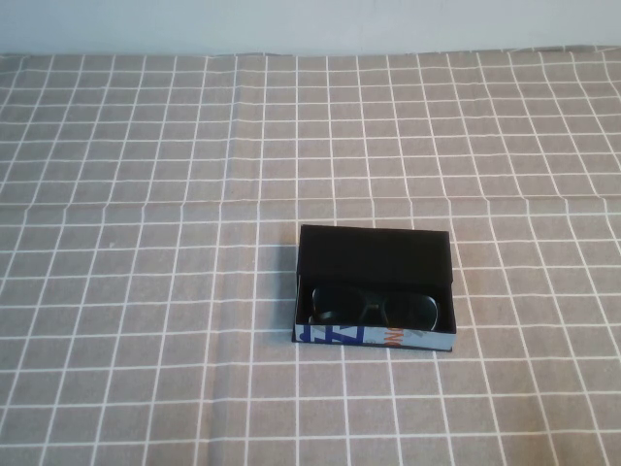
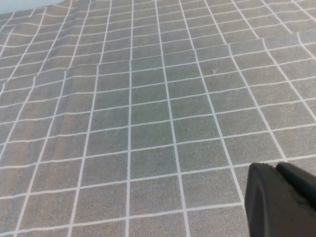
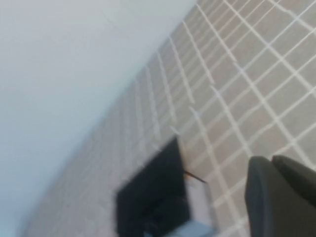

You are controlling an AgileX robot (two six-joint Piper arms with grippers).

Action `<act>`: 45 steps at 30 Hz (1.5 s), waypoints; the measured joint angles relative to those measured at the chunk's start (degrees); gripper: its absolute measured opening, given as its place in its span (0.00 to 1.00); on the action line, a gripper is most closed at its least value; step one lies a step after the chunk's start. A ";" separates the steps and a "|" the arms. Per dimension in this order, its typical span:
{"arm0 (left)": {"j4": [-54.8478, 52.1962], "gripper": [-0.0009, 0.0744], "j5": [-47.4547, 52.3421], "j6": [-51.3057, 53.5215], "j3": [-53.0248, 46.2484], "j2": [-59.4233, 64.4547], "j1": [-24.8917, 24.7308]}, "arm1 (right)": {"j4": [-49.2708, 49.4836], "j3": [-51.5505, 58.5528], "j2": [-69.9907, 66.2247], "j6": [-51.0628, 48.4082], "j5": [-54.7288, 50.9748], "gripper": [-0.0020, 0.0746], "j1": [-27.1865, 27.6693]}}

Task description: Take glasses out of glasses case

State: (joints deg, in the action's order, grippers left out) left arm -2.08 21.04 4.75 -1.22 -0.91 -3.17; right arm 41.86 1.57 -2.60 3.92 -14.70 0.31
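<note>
The glasses case (image 1: 375, 254) lies open on the checked cloth, right of centre, with its black flap lid folded back. Its front side (image 1: 374, 337) is printed blue, white and orange. The black glasses (image 1: 374, 309) lie inside it, lenses up. Neither arm shows in the high view. My left gripper (image 2: 276, 168) is shut and empty over bare cloth, with no case in its view. My right gripper (image 3: 271, 160) is shut and empty, off to one side of the case (image 3: 153, 192) and well clear of it.
A grey cloth with a white grid (image 1: 146, 291) covers the whole table. A pale wall (image 1: 310, 24) runs along the far edge. A fold in the cloth (image 1: 291, 200) crosses it behind the case.
</note>
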 joint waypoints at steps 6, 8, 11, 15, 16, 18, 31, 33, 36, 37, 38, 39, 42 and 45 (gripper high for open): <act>0.00 0.01 0.00 0.00 0.00 0.00 0.00 | 15.42 0.00 0.00 0.00 4.49 0.00 0.00; 0.00 0.01 0.00 0.00 0.00 0.00 0.00 | 16.32 0.00 0.00 0.00 5.46 0.00 0.00; 0.00 0.01 0.00 0.00 0.00 0.00 0.00 | 16.35 0.00 0.00 0.00 6.01 0.00 0.00; 0.00 0.01 0.00 0.00 0.00 0.00 0.00 | 15.87 0.00 0.00 -0.11 6.07 0.00 0.00; 0.00 0.01 0.00 0.00 0.00 0.00 0.00 | 15.61 0.00 0.00 -0.81 5.37 0.00 0.00; 0.00 0.01 0.00 0.00 0.00 0.00 0.00 | 15.26 -0.13 0.00 -3.92 2.58 0.00 0.00; 0.00 0.01 0.00 0.00 0.00 0.00 0.00 | -2.18 -34.55 -21.19 -36.26 -27.30 0.00 0.00; 0.00 0.01 0.00 0.00 0.00 0.00 0.00 | -4.25 -41.14 -27.34 -40.71 -32.29 0.00 0.00; 0.00 0.01 0.00 0.00 0.00 0.00 0.00 | -7.25 -50.10 -36.94 -48.89 -40.62 0.00 0.00; 0.00 0.01 0.00 0.00 0.00 0.00 0.00 | -7.66 -52.85 -40.38 -51.95 -43.07 0.00 0.00; 0.00 0.01 0.00 0.00 0.00 0.00 0.00 | -7.65 -55.40 -43.79 -55.18 -45.47 0.00 0.00; 0.00 0.01 0.00 0.00 0.00 0.00 0.00 | -7.65 -57.34 -47.13 -57.72 -47.21 0.00 -0.17; 0.00 0.01 0.00 0.00 0.00 0.00 0.00 | -8.22 -63.25 -55.78 -64.97 -51.11 0.00 -3.43; 0.00 0.01 0.00 0.00 0.00 0.00 0.00 | -13.00 -67.17 -62.92 -66.99 -51.68 0.00 -10.19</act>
State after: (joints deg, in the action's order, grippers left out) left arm -2.08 21.04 4.75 -1.22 -0.91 -3.17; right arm 28.86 -65.60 -65.52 -63.08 -66.38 -9.88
